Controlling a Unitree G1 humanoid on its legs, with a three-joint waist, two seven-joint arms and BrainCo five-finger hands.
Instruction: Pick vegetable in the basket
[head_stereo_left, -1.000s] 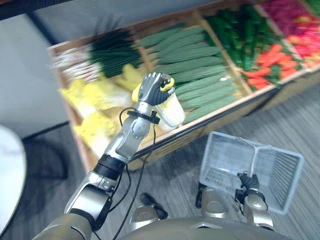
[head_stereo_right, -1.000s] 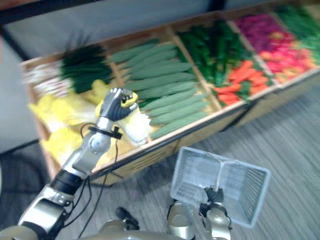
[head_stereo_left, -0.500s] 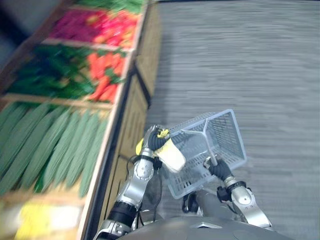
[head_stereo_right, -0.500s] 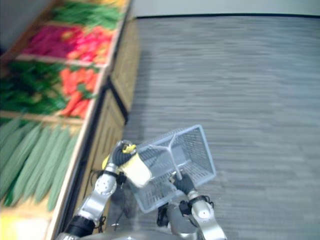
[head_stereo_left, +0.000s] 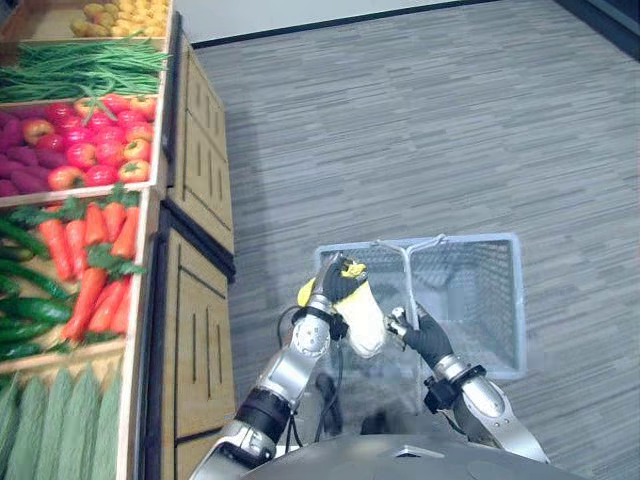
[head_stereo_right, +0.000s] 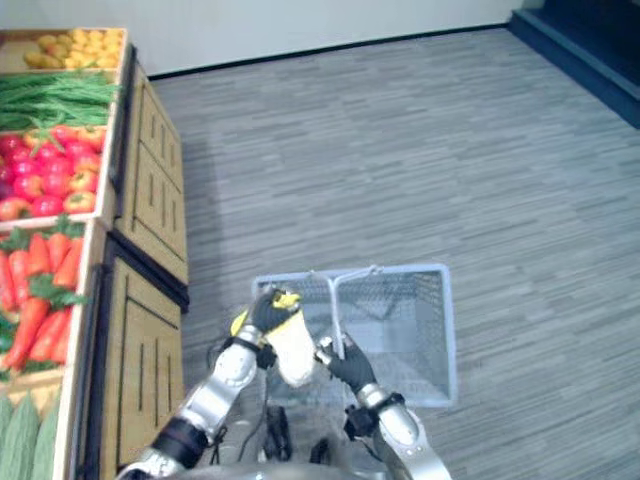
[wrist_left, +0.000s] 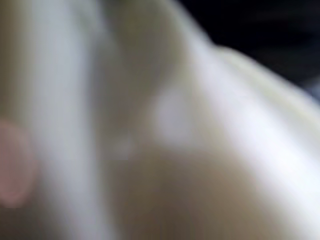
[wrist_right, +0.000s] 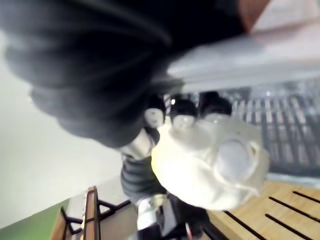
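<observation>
I turned away from the shelf (head_stereo_left: 195, 310). My left hand (head_stereo_left: 338, 280), curled tight round the pale vegetable (head_stereo_left: 364, 318), has carried it to the basket (head_stereo_left: 520, 300). My right hand (head_stereo_left: 425, 340) grips the handle (head_stereo_left: 410, 275). I think dropping comes next.

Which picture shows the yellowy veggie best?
Left eye view: the whole pale vegetable shows in the left hand by the basket. Right eye view matches; the wrist views catch its end and pale surface.

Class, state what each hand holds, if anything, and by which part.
Left hand grips a pale vegetable by its yellow end; right hand grips the basket by its handle.
</observation>
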